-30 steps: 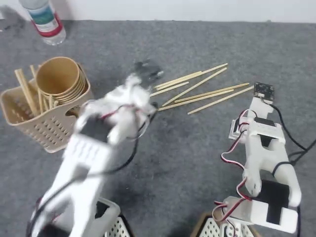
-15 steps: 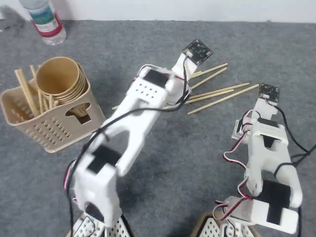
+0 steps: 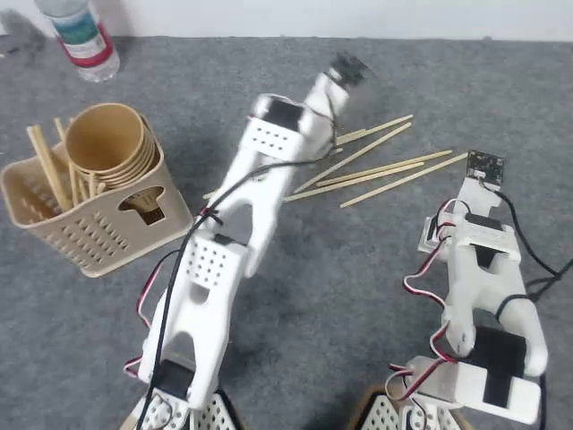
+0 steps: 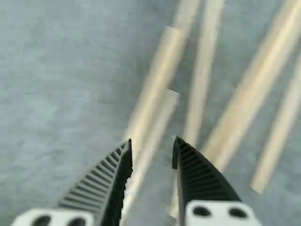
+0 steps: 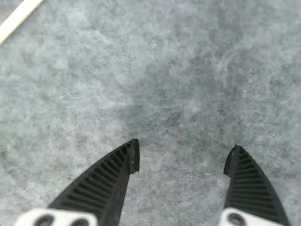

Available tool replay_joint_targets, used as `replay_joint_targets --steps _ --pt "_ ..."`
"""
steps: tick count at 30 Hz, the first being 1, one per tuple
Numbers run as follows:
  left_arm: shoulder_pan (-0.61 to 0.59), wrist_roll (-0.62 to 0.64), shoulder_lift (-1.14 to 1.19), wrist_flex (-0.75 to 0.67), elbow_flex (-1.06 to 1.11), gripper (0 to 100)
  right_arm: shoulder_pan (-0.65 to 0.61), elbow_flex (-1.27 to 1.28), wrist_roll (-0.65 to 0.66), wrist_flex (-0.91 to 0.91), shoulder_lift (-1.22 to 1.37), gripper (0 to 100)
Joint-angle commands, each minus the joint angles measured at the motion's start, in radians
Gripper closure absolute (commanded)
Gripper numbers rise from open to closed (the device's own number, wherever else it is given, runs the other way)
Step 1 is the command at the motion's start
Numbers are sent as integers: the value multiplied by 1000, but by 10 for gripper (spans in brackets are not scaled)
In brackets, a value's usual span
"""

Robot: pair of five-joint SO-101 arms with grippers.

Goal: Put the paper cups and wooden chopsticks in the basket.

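Note:
Several wooden chopsticks (image 3: 383,170) lie fanned out on the grey carpet, right of centre. My left arm stretches out over their left ends. In the left wrist view my left gripper (image 4: 151,146) is open by a narrow gap just above the chopsticks (image 4: 157,89), and one stick runs under that gap. A beige basket (image 3: 85,228) at the left holds stacked paper cups (image 3: 107,139) and several chopsticks (image 3: 47,170). My right gripper (image 5: 183,153) is wide open over bare carpet, with one chopstick end (image 5: 16,18) farther out.
A plastic bottle (image 3: 82,36) stands at the far left by the wall. The right arm (image 3: 481,260) rests near the chopsticks' right ends. Both arm bases sit at the near edge. Bare carpet lies between the basket and the sticks.
My left arm has swung away from the basket, to the right and farther out, and now hangs over the loose chopsticks. The right arm has not moved.

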Motion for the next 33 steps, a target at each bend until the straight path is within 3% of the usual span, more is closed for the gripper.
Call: replay_joint_targets --steps 1,12,25,33 --pt "-58 41 149 55 -308 852 -12 -57 -2 8 -12 700" --pt "-60 -112 316 267 -486 852 -12 -57 -2 10 -12 700" --pt "-157 -233 319 318 -484 852 -12 -55 0 12 -12 700" --pt "-127 -235 276 387 -595 855 -12 -55 0 12 -12 700"
